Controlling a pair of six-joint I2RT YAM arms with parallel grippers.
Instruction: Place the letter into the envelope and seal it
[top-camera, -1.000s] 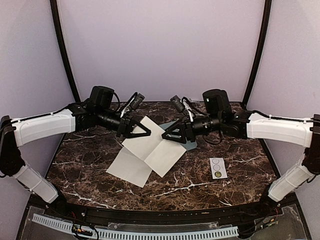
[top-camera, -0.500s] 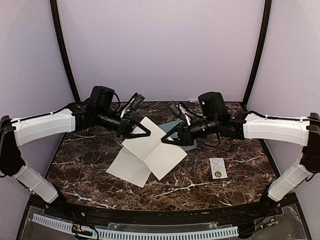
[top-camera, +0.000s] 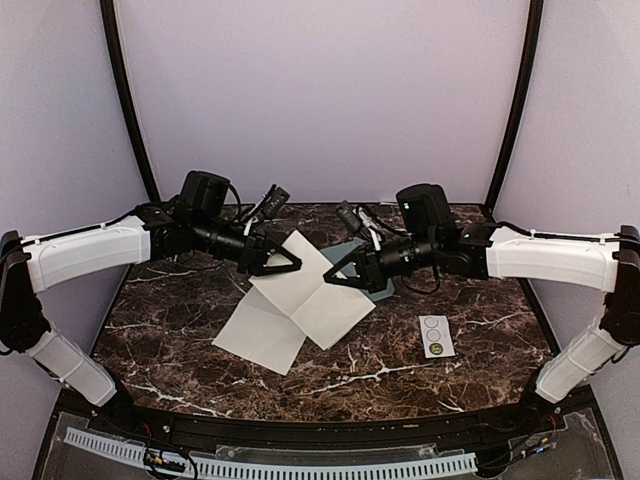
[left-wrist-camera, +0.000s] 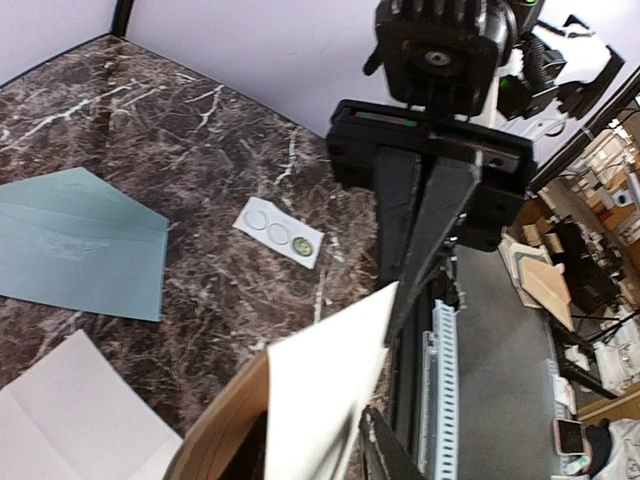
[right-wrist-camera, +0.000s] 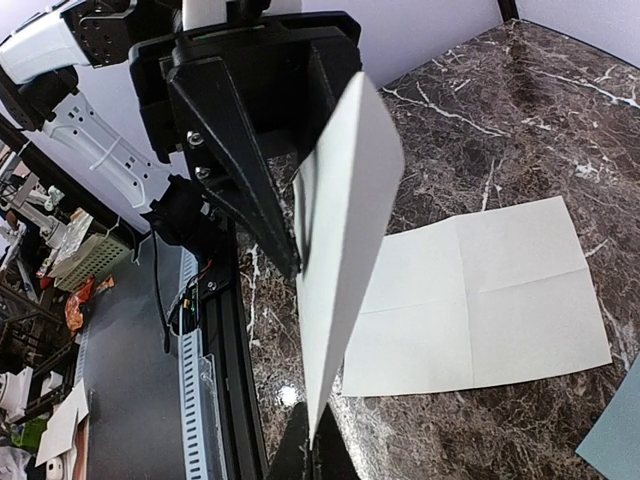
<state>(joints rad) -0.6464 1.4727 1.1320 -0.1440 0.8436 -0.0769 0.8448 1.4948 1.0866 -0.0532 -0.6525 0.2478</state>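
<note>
Right arm (top-camera: 545, 255) further in than before, only its jaws tight on the letter (top-camera: 265, 335); envelope (left-wrist-camera: 80, 250) clear only from left wrist.

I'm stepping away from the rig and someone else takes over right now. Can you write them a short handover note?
Left gripper: opening at a far corner of the letter.
Right gripper: shut on the letter's raised edge, facing the left one.
Letter: unfolded and creased. All of it is lifted off the table between the grippers.
Envelope: flat on the table by the right gripper, empty, flap apparently open.
Sticker strip: on the table to the right, apart from both.
Done: the right gripper holds the letter.
Left: probably fold it, slide it into the envelope, seal.
</note>
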